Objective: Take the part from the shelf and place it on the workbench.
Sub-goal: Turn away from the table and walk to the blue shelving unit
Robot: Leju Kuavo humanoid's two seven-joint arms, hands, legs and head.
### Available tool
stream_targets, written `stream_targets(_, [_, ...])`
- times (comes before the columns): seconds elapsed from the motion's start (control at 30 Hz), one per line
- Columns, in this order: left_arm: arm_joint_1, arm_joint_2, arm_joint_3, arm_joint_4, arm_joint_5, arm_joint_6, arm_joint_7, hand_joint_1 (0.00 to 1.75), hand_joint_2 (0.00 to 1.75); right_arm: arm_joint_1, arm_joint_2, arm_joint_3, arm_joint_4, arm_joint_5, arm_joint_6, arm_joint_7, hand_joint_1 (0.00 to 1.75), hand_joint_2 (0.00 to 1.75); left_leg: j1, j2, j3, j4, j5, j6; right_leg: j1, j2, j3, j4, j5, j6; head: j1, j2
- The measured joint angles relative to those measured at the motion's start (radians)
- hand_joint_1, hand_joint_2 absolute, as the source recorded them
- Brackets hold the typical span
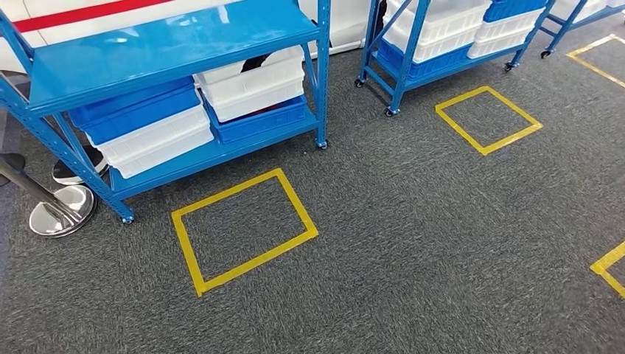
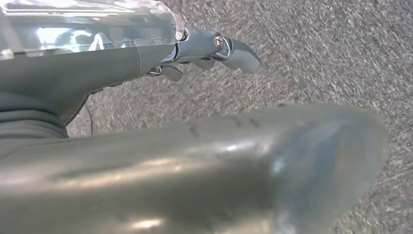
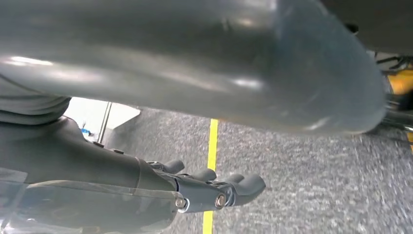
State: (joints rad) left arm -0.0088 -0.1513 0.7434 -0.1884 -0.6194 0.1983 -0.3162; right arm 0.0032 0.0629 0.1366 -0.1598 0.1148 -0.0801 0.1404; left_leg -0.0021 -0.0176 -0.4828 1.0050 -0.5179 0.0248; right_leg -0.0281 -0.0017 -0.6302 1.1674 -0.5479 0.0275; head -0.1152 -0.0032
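Both arms hang over grey carpet, the left robot hand and right robot hand empty with fingers loosely extended, open floor around a yellow taped square before the far-left blue shelf of bins; which bin holds the part cannot be told.

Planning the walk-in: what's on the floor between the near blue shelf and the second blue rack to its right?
In the head view, bare grey carpet lies between the near blue shelf and the wheeled blue rack; the yellow tape squares sit in front, not between.
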Motion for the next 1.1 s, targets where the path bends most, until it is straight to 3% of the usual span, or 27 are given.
stream_targets(0.07, [0.001, 0.000, -0.001, 0.000, -0.002, -0.002, 0.000, 0.00, 0.00, 0.005, -0.001, -0.003, 0.002, 0.000, 0.002, 0.000, 0.00, 0.00, 0.002, -0.004, 0.011, 0.004, -0.020, -0.015, 0.001, 0.000, 0.006, -0.081, 0.070, -0.008, 0.000, 0.000])
stream_targets(0.1, [0.000, 0.001, -0.001, 0.000, -0.002, -0.003, -0.001, 0.00, 0.00, 0.005, -0.001, -0.004, 0.003, 0.000, 0.003, -0.001, 0.00, 0.00, 0.002, -0.005, 0.015, 0.006, -0.026, -0.023, 0.003, 0.000, 0.004, -0.094, 0.080, -0.018, 0.000, 0.000])
stream_targets(0.2, [-0.004, 0.001, -0.002, 0.000, -0.006, -0.004, -0.001, 0.00, 0.00, 0.002, -0.001, -0.007, 0.003, 0.000, 0.004, 0.000, 0.00, 0.00, 0.003, -0.003, 0.013, 0.034, -0.023, -0.042, 0.004, 0.001, 0.020, -0.102, 0.069, -0.046, -0.001, 0.000])
stream_targets(0.27, [-0.005, 0.002, -0.002, 0.000, -0.008, -0.005, 0.000, 0.00, 0.00, 0.003, -0.002, -0.009, 0.003, -0.002, 0.005, 0.000, 0.00, 0.00, 0.005, 0.004, -0.036, 0.124, -0.027, -0.050, 0.004, -0.001, 0.042, -0.110, 0.058, -0.057, -0.001, 0.000])
stream_targets(0.33, [-0.006, 0.001, -0.003, 0.000, -0.009, -0.006, 0.000, 0.00, 0.00, 0.003, -0.002, -0.010, 0.003, -0.003, 0.005, 0.000, 0.00, 0.00, 0.007, 0.010, -0.121, 0.247, -0.072, -0.056, 0.008, -0.002, 0.061, -0.114, 0.044, -0.064, -0.001, 0.000])
stream_targets(0.4, [-0.004, 0.001, -0.003, 0.000, -0.010, -0.006, 0.001, 0.00, 0.00, 0.002, -0.002, -0.011, 0.003, -0.003, 0.007, 0.000, 0.00, 0.00, 0.007, 0.011, -0.185, 0.303, -0.119, -0.053, 0.013, -0.003, 0.084, -0.116, 0.025, -0.067, -0.001, 0.000])
stream_targets(0.43, [-0.002, 0.001, -0.003, 0.000, -0.010, -0.006, 0.002, 0.00, 0.00, 0.002, -0.002, -0.011, 0.003, 0.000, 0.009, 0.000, 0.00, 0.00, 0.006, 0.011, -0.195, 0.284, -0.115, -0.047, 0.017, -0.006, 0.098, -0.116, 0.015, -0.069, -0.001, 0.000])
stream_targets(0.47, [-0.001, 0.001, -0.003, 0.001, -0.010, -0.006, 0.002, 0.00, 0.00, 0.002, -0.002, -0.011, 0.003, 0.006, 0.012, 0.000, 0.00, 0.00, 0.003, 0.015, -0.192, 0.239, -0.086, -0.037, 0.021, -0.010, 0.114, -0.117, 0.004, -0.069, -0.001, 0.000])
stream_targets(0.53, [-0.001, 0.003, -0.003, 0.001, -0.011, -0.006, 0.003, 0.00, 0.00, 0.006, -0.001, -0.009, 0.004, 0.023, 0.020, 0.002, 0.00, 0.00, -0.011, 0.044, -0.174, 0.121, 0.020, -0.010, 0.027, -0.024, 0.142, -0.119, -0.017, -0.069, 0.000, 0.000])
stream_targets(0.6, [-0.004, 0.005, -0.003, 0.001, -0.013, -0.005, 0.003, 0.00, 0.00, 0.007, 0.000, -0.008, 0.005, 0.032, 0.027, 0.003, 0.00, 0.00, -0.026, 0.069, -0.162, 0.059, 0.089, 0.003, 0.027, -0.037, 0.157, -0.123, -0.032, -0.061, 0.000, 0.000])
stream_targets(0.67, [-0.006, 0.006, -0.004, 0.002, -0.014, -0.004, 0.002, 0.00, 0.00, 0.001, 0.000, -0.006, 0.005, 0.035, 0.029, 0.004, 0.00, 0.00, -0.031, 0.057, -0.151, 0.046, 0.094, 0.003, 0.026, -0.051, 0.171, -0.134, -0.042, -0.047, 0.000, 0.000])
stream_targets(0.73, [-0.006, 0.008, -0.005, 0.002, -0.017, -0.001, -0.001, 0.00, 0.00, -0.003, 0.000, -0.005, 0.004, 0.037, 0.031, 0.005, 0.00, 0.00, -0.025, 0.037, -0.130, 0.024, 0.095, 0.007, 0.025, -0.042, 0.178, -0.120, -0.060, -0.037, 0.000, 0.000])
stream_targets(0.8, [-0.009, 0.008, -0.006, 0.002, -0.018, 0.002, -0.007, 0.00, 0.00, -0.005, 0.000, -0.004, 0.003, 0.041, 0.031, 0.006, 0.00, 0.00, -0.018, 0.021, -0.110, 0.007, 0.092, 0.012, 0.021, -0.015, 0.131, -0.029, -0.102, -0.029, 0.000, 0.000])
stream_targets(0.87, [-0.013, 0.008, -0.007, 0.002, -0.019, 0.005, -0.009, 0.00, 0.00, -0.006, 0.000, -0.004, 0.003, 0.043, 0.030, 0.006, 0.00, 0.00, -0.017, 0.002, -0.100, 0.005, 0.083, 0.015, 0.017, -0.004, 0.045, 0.098, -0.139, -0.022, 0.000, 0.000])
stream_targets(0.9, [-0.013, 0.008, -0.007, 0.002, -0.019, 0.005, -0.010, 0.00, 0.00, -0.006, -0.001, -0.004, 0.003, 0.044, 0.030, 0.006, 0.00, 0.00, -0.016, -0.010, -0.094, 0.006, 0.077, 0.015, 0.015, -0.003, 0.012, 0.132, -0.132, -0.019, 0.000, 0.000])
stream_targets(0.93, [-0.013, 0.008, -0.008, 0.002, -0.019, 0.006, -0.010, 0.00, 0.00, -0.006, -0.002, -0.003, 0.003, 0.045, 0.029, 0.006, 0.00, 0.00, -0.015, -0.022, -0.085, 0.008, 0.071, 0.013, 0.014, -0.002, -0.003, 0.130, -0.105, -0.017, 0.000, 0.000])
stream_targets(1.0, [-0.010, 0.007, -0.009, 0.003, -0.019, 0.005, -0.011, 0.00, 0.00, -0.003, -0.005, -0.003, 0.003, 0.045, 0.029, 0.006, 0.00, 0.00, -0.012, -0.047, -0.068, 0.012, 0.056, 0.006, 0.010, 0.013, 0.014, 0.027, -0.006, -0.015, 0.000, 0.000])
stream_targets(1.03, [-0.010, 0.006, -0.009, 0.003, -0.019, 0.005, -0.011, 0.00, 0.00, 0.000, -0.006, -0.002, 0.004, 0.045, 0.029, 0.006, 0.00, 0.00, -0.011, -0.058, -0.064, 0.016, 0.049, 0.001, 0.008, 0.037, 0.029, -0.029, 0.032, -0.015, 0.000, 0.000])
stream_targets(1.1, [-0.012, 0.005, -0.009, 0.004, -0.019, 0.004, -0.012, 0.00, 0.00, 0.003, -0.007, -0.002, 0.006, 0.042, 0.025, 0.006, 0.00, 0.00, -0.009, -0.077, -0.066, 0.023, 0.041, -0.010, 0.005, 0.079, 0.046, -0.097, 0.063, -0.020, -0.001, 0.000])
